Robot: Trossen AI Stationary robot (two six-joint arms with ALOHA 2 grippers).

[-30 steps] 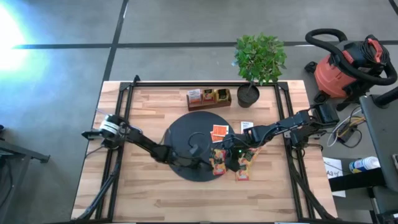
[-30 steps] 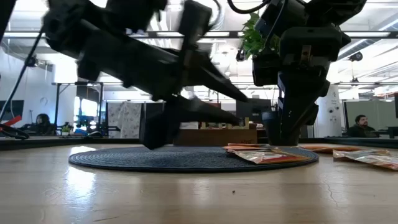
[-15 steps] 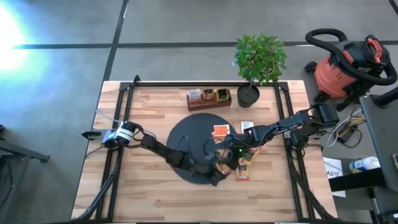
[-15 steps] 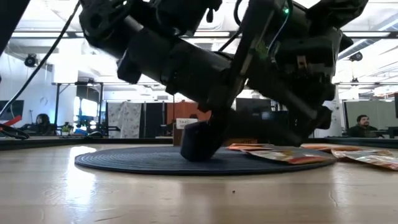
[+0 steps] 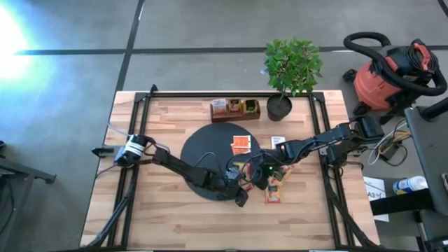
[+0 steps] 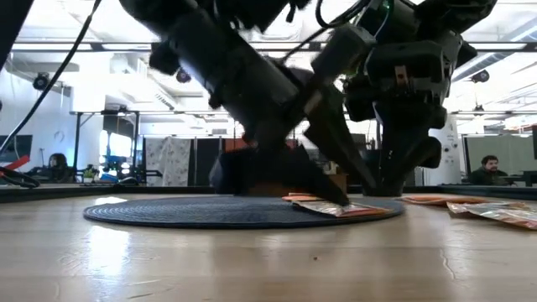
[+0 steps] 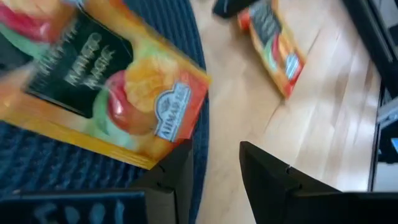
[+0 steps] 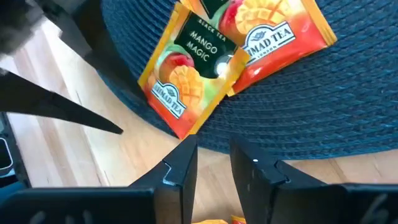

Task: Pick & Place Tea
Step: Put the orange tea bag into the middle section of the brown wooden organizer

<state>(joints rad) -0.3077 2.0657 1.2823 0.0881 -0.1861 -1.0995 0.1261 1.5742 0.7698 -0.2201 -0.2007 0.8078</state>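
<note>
A round black mat [image 5: 210, 157] lies mid-table. Two orange "Mango Magic" tea sachets [image 8: 186, 68] [image 8: 273, 31] overlap flat on its near right rim, and the left wrist view shows one of them [image 7: 106, 93]. Two more orange sachets lie overlapping farther back on the mat. My left gripper [image 7: 214, 149] [image 5: 240, 196] is open and slants low over that rim, right beside the sachet's corner. My right gripper [image 8: 213, 146] [image 5: 253, 178] is slightly open and points down just above the rim [image 6: 394, 189], close by the sachets. My left gripper comes in slanting from the table's left, its fingertips [image 6: 336, 197] down at the mat's near right rim by the sachet's edge [image 6: 336, 208]. I cannot tell whether they touch the sachet or the mat.
More sachets [image 5: 274, 189] lie on the wood right of the mat, one showing in the left wrist view [image 7: 273, 40]. A white sachet [image 5: 278, 142] lies farther back. A wooden compartment box [image 5: 234, 110] and a potted plant [image 5: 290, 70] stand at the far edge.
My left gripper has moved a little toward the table's right and down, near the rim beside the sachets. The mat, with the sachets on it, has slid first a little right, then left. My right gripper has stayed roughly where it was.
</note>
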